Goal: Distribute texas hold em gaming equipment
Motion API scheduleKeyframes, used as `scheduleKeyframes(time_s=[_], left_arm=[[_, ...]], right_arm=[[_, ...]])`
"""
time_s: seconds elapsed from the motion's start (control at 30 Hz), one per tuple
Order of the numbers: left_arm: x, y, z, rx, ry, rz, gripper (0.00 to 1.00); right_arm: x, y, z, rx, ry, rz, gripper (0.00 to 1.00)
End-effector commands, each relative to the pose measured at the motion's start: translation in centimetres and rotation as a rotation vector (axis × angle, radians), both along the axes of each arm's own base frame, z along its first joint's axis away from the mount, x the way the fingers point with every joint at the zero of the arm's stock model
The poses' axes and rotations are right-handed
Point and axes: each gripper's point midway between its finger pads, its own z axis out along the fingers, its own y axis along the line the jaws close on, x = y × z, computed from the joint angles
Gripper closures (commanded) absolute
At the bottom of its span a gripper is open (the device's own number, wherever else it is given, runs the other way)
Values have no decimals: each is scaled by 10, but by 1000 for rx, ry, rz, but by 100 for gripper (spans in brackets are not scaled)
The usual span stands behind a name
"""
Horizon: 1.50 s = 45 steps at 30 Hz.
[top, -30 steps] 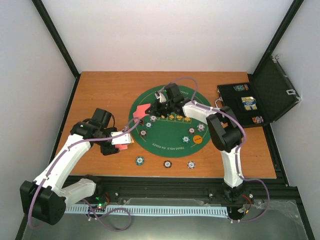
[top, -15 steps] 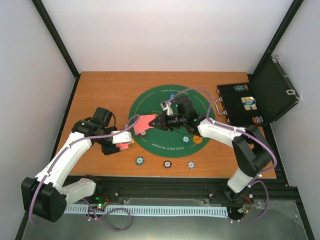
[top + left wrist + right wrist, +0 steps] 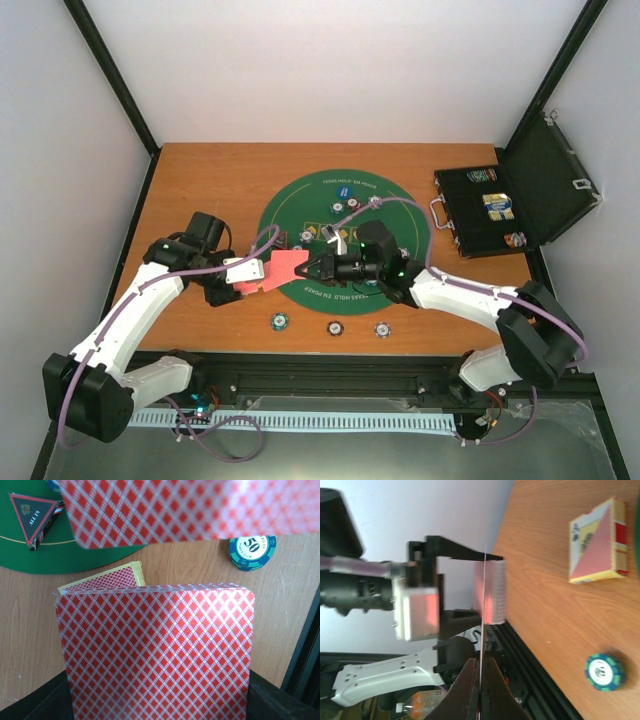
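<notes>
Top external view shows the left gripper (image 3: 238,277) clamped on a deck of red-backed cards (image 3: 246,275) above the bare wood beside the green felt mat (image 3: 340,190), while the right gripper (image 3: 312,268) pinches a single card (image 3: 285,268) just beyond the deck's top edge, at the mat's left rim. Right wrist view has that card edge-on between pressed fingertips. Three poker chips (image 3: 333,327) lie in a row on the table (image 3: 200,190) near the arms; a card box (image 3: 102,580) lies on the wood below the deck, an ALL IN marker (image 3: 34,514) on the felt
</notes>
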Motion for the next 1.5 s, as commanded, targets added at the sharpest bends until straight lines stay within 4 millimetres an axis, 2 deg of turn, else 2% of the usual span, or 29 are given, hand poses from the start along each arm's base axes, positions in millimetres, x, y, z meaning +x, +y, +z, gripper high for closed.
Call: scheduleKeyframes(time_s=[0.0,0.3,0.53,1.03,1.3,1.47], left_arm=[[9,-7,16,-34,-51,1,43],[5,-9,25,-57,-50,-5,43],[2,-13,32,-81,-42,-8,43],[-3,-12,33,-78,-34,-24,43],[-3,-12,32,-76,-36,-24,43],[-3,-10,30,-67,-37,-26,43]], right_arm=[[-8,2,31,97,-60,-34,97],[-13,18,38,121,-62,-15,97],[-15,33,32,120,-51,6,97],[-9,52,34,125,-65,14,97],[-20,62,22,110,-42,43,97],[-25,60,14,99,-31,44,97]])
